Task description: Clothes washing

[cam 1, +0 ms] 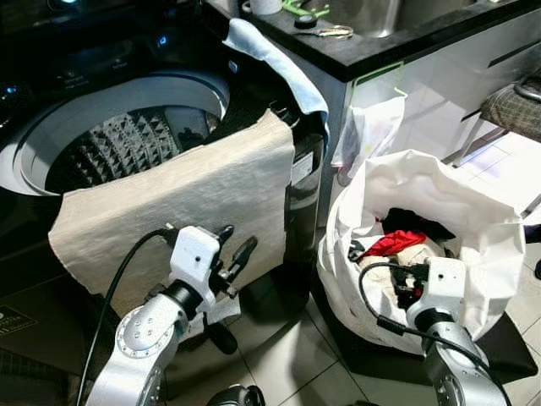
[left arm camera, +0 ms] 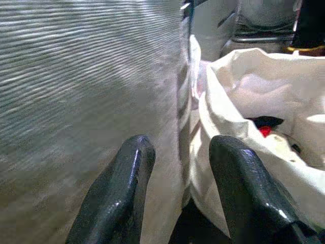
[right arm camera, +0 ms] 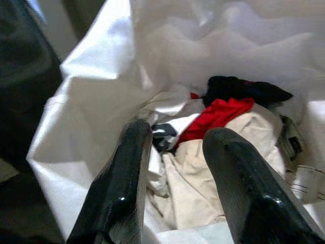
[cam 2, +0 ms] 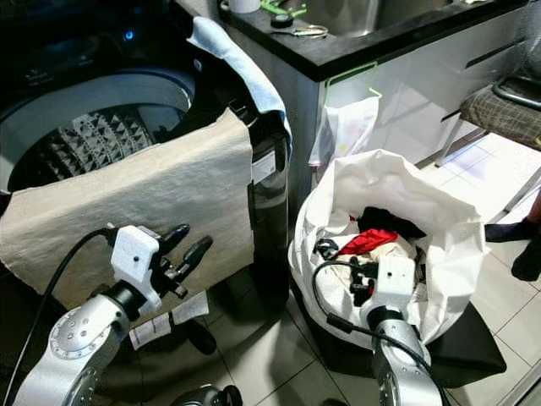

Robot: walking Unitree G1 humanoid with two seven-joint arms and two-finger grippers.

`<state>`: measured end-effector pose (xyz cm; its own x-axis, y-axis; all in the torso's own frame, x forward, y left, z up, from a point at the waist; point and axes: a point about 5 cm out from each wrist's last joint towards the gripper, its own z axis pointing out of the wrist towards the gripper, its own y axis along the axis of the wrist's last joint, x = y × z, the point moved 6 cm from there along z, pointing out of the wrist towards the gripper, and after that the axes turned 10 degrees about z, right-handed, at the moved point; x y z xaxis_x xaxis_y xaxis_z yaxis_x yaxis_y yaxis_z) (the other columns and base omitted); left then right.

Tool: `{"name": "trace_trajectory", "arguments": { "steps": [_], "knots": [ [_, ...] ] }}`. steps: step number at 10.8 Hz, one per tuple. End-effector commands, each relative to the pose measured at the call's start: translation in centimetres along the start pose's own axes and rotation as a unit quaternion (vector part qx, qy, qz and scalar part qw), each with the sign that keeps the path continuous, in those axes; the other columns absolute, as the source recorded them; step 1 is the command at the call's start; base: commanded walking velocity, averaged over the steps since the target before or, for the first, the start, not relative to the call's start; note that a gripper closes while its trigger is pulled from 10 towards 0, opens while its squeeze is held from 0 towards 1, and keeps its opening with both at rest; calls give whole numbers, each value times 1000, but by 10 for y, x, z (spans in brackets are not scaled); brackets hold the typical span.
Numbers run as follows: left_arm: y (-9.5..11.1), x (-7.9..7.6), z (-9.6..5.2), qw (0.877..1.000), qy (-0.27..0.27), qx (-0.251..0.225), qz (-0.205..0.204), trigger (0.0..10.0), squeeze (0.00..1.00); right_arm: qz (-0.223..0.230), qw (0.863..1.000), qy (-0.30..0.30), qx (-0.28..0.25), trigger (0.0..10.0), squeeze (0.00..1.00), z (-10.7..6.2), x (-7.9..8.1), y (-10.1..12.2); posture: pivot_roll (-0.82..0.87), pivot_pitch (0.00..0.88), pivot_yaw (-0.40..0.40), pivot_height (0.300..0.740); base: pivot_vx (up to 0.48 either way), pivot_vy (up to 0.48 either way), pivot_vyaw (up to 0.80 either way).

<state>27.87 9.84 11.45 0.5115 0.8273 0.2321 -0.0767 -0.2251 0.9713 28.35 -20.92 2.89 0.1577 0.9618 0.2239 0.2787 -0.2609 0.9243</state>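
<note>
Tiled floor runs beneath me, a black counter (cam 1: 397,46) behind; the top-loading washer (cam 1: 101,127) stands open on my left with a beige towel (cam 1: 186,203) draped over its front rim, hanging outside the drum, likely parked there for loading. My left gripper (cam 1: 235,249) hovers just before that towel, fingers spread and empty; my right gripper (right arm camera: 175,168) hangs over the white laundry bag (cam 1: 473,228), fingers parted above the red garment (right arm camera: 218,114) and pale clothes (right arm camera: 203,188), gripping nothing yet, seemingly placed to pick the next piece.
</note>
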Motion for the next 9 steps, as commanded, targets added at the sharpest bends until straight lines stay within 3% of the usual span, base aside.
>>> {"name": "trace_trajectory", "arguments": {
  "steps": [1, 5, 9],
  "knots": [
    [0, -1, 1, 1000, -4, 1, -1, 10000, 0, 0, 1000, -8, -16, 10000, 0, 5, -3, 9, -62, 50, 124, 740, 0, 0, 0],
    [0, -1, 2, 1000, -3, 1, 3, 10000, 0, -11, 999, -16, -31, 10000, 0, 22, -9, 26, -53, 48, 118, 720, 0, 0, 0],
    [0, 0, 1, 1000, -3, 1, 1, 10000, 0, -15, 999, -6, -34, 10000, 0, 25, -6, 29, -49, 46, 113, 685, 0, 0, 0]
  ]
}}
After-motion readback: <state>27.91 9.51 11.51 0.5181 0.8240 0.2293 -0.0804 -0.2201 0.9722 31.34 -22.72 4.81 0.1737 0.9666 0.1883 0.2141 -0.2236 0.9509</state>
